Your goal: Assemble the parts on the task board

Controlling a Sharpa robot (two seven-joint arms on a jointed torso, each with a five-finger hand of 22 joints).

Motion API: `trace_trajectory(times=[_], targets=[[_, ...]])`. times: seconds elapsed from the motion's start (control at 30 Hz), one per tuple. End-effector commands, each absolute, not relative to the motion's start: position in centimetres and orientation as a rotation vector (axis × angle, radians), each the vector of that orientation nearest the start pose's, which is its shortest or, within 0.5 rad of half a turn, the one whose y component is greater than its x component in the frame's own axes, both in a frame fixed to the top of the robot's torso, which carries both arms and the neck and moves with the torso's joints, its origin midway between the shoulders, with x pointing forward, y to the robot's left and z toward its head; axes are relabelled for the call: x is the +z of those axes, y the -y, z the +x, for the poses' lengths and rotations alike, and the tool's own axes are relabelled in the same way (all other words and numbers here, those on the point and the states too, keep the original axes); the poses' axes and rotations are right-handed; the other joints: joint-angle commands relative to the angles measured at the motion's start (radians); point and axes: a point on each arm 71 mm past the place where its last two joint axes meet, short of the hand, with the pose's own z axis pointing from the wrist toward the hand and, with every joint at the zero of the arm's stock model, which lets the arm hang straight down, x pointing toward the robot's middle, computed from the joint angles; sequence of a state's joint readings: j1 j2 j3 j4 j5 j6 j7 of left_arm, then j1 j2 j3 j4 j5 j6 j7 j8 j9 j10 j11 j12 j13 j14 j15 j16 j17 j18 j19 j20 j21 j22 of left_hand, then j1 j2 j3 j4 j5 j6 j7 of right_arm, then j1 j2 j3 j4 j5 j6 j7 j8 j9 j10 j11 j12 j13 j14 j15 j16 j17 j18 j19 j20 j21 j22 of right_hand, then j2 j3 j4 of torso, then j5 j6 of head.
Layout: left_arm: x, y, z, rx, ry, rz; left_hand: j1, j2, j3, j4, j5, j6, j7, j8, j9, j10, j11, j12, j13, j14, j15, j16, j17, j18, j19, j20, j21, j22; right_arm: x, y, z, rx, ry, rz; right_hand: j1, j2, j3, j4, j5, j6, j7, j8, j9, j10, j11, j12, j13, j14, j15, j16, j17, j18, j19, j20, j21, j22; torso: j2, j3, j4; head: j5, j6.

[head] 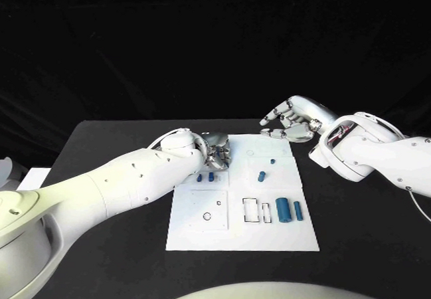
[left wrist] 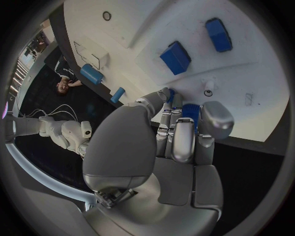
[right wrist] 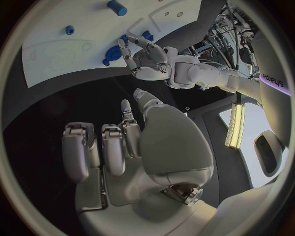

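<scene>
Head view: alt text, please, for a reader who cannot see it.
The left hand reaches over the white task board near small blue parts, while the right hand hovers above the board's far edge. Two blue cylinders lie nearer the robot.

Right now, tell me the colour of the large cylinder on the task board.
Blue; the large cylinder shows best in the head view.

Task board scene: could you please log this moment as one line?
left hand: pinching blue part over task board | right hand: empty, raised beyond board

Head camera high above the task board (head: 240, 218); wrist cameras close behind each hand, sharing it.
</scene>
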State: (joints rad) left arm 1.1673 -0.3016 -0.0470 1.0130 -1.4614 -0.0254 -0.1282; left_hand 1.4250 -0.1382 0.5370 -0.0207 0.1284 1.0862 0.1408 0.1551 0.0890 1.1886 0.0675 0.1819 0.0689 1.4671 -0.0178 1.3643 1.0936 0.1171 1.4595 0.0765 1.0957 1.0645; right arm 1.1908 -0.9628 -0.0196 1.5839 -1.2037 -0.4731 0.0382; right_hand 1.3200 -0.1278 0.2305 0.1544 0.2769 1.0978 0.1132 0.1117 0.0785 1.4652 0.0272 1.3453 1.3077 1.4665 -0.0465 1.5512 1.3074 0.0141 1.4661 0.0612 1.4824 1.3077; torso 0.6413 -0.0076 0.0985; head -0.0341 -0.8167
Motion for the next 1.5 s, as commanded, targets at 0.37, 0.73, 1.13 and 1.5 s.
trace_trajectory(times=[0.37, 0.73, 1.13, 1.5], targets=[[-23.4, -6.9, 53.5, -0.698, -1.881, 0.204, -0.014, -0.006, 0.061, -0.03, 0.013, 0.026, 0.003, -0.02, -0.002, 0.031, 0.003, -0.042, 0.001, 0.022, -0.001, 0.008, -0.01, -0.011, 0.004, 0.0, 0.014, 0.015, -16.4, 24.2, 47.4, 0.808, -1.53, 0.084, 0.01, -0.001, -0.008, 0.0, 0.003, -0.004, 0.001, 0.003, -0.002, 0.025, 0.002, 0.0, 0.161, 0.097, 0.005, -0.005, 0.235, 0.02, 0.035, 0.003, -0.006, 0.131, -0.003, 0.0002, 0.0021, -0.003, 0.004], [-21.4, -8.5, 53.5, -0.722, -1.855, 0.158, -0.024, -0.012, 0.066, -0.035, 0.013, 0.032, 0.005, -0.023, -0.001, 0.039, 0.004, -0.051, 0.002, 0.022, 0.0, 0.009, -0.012, -0.011, 0.004, 0.0, 0.016, 0.018, -16.4, 24.2, 47.4, 0.807, -1.529, 0.084, 0.011, 0.001, -0.008, 0.001, 0.005, -0.003, 0.001, 0.003, -0.002, 0.026, 0.002, 0.002, 0.162, 0.098, 0.005, -0.004, 0.236, 0.02, 0.035, 0.003, -0.005, 0.132, -0.002, -0.0001, 0.0026, 0.002, 0.011], [-21.2, -11.3, 53.7, -0.673, -1.899, 0.134, -0.035, -0.016, 0.064, -0.036, 0.011, 0.036, 0.004, -0.025, -0.001, 0.045, 0.004, -0.057, 0.003, 0.021, 0.0, 0.009, -0.016, -0.011, 0.002, 0.001, 0.015, 0.019, -16.4, 24.4, 47.4, 0.803, -1.529, 0.087, 0.011, 0.001, -0.008, 0.001, 0.005, -0.003, 0.001, 0.003, -0.002, 0.026, 0.002, 0.002, 0.162, 0.098, 0.005, -0.004, 0.236, 0.02, 0.035, 0.003, -0.005, 0.132, 0.0, -0.0005, 0.0027, 0.006, 0.011], [-22.5, -12.3, 53.9, -0.639, -1.939, 0.121, -0.043, -0.018, 0.061, -0.035, 0.01, 0.039, 0.004, -0.027, -0.001, 0.048, 0.003, -0.062, 0.003, 0.02, 0.0, 0.009, -0.018, -0.011, 0.002, 0.001, 0.016, 0.02, -16.4, 24.3, 47.4, 0.807, -1.529, 0.084, 0.011, 0.001, -0.008, 0.001, 0.005, -0.003, 0.001, 0.003, -0.002, 0.026, 0.002, 0.002, 0.162, 0.098, 0.005, -0.004, 0.236, 0.02, 0.035, 0.003, -0.005, 0.132, 0.0, -0.0011, 0.0, 0.015, 0.012]])
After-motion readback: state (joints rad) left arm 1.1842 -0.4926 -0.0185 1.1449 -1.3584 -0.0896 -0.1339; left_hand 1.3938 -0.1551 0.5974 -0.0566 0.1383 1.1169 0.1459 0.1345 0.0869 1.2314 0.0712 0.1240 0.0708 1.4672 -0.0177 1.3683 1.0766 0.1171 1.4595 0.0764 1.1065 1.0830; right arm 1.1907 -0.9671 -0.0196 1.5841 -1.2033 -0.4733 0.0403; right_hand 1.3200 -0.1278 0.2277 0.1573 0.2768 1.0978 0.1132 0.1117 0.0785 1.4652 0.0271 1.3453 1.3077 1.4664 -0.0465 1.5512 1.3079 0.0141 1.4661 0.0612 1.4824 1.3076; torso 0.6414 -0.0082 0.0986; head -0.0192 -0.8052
